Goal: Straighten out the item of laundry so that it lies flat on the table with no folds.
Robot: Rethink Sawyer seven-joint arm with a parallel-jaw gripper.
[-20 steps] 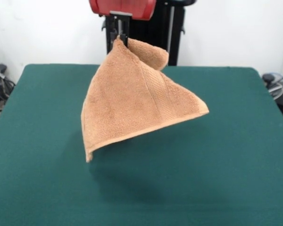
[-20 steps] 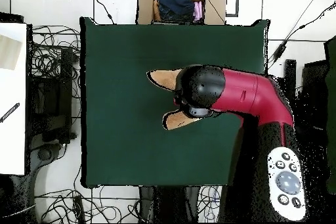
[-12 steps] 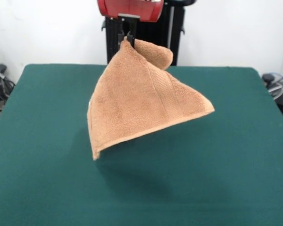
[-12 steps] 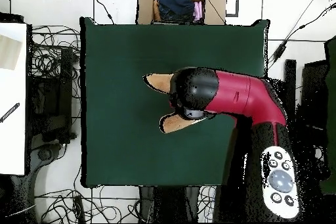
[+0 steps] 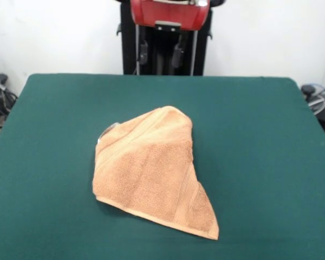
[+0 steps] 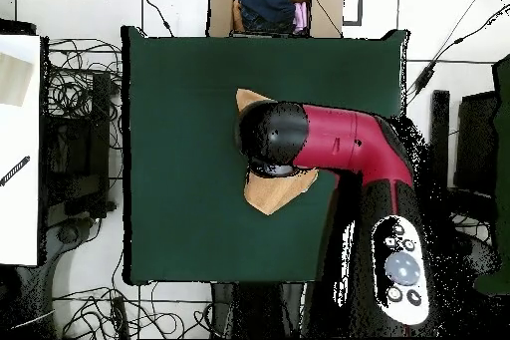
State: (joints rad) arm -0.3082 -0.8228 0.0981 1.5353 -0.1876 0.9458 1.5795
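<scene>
The peach-orange towel, the item of laundry (image 5: 151, 168), lies in a folded, roughly triangular heap on the green table (image 5: 260, 135), one corner pointing toward the near edge. A bit of white label (image 5: 109, 130) peeks out at its left edge. My gripper (image 5: 161, 53) hangs high above the middle of the table, open, with nothing between its fingers and clear of the towel. In the overhead view the red arm (image 6: 339, 142) covers most of the towel (image 6: 274, 193), and the gripper is hidden beneath the arm's black head.
A cardboard box of clothes (image 6: 274, 7) stands just beyond one table edge in the overhead view. Cables (image 6: 85, 107) and a white surface (image 6: 20, 147) lie beside another edge. Green cloth (image 6: 179, 87) surrounds the towel on all sides.
The gripper let go of the hanging towel, which dropped onto the table in a folded heap. The gripper opened and shifted right and slightly down in the front view.
</scene>
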